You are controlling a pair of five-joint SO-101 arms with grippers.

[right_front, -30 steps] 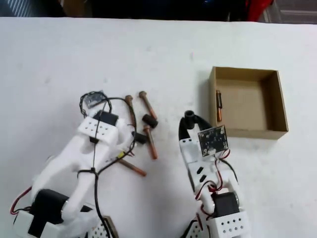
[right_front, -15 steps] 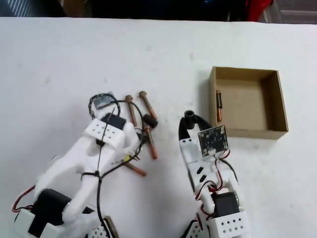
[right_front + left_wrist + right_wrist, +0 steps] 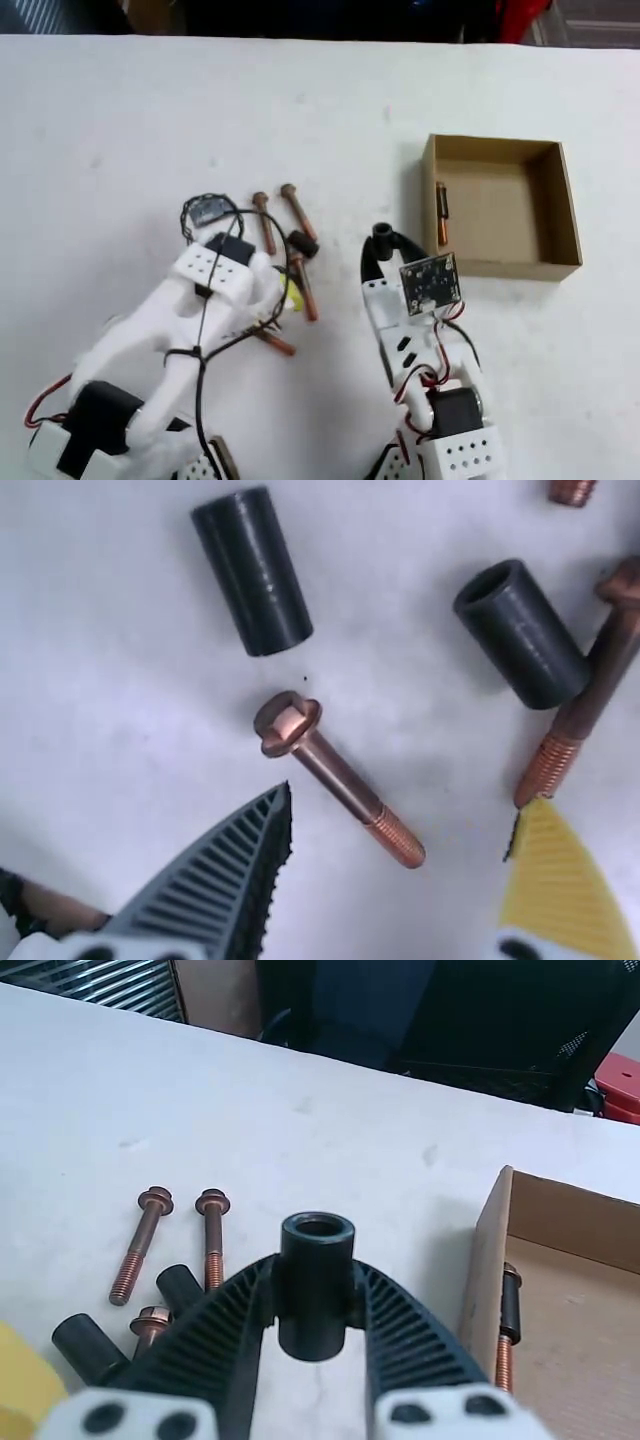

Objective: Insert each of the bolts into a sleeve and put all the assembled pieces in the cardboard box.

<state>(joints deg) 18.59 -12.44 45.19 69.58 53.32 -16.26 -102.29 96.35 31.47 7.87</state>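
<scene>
My left gripper [image 3: 402, 802] is open just above the table, its grey and yellow fingers either side of a copper bolt [image 3: 335, 775]. Two black sleeves [image 3: 252, 570] [image 3: 520, 630] lie just beyond it, with a second bolt [image 3: 585, 705] beside one. In the high view the left gripper [image 3: 285, 295] hangs over the bolt cluster [image 3: 303, 285]. My right gripper [image 3: 315, 1290] is shut on an upright black sleeve [image 3: 315, 1245], held left of the cardboard box [image 3: 555, 215]. An assembled bolt and sleeve [image 3: 441, 213] lies inside the box by its left wall.
Two loose bolts [image 3: 263, 222] [image 3: 298, 210] lie side by side beyond the left gripper, and another bolt [image 3: 272, 340] lies partly under the left arm. A loose sleeve [image 3: 303, 243] rests among them. White tabletop stretches open to the far side and left.
The left arm has shifted right, bringing its gripper over the bolts and sleeves. The right arm has kept still with its sleeve.
</scene>
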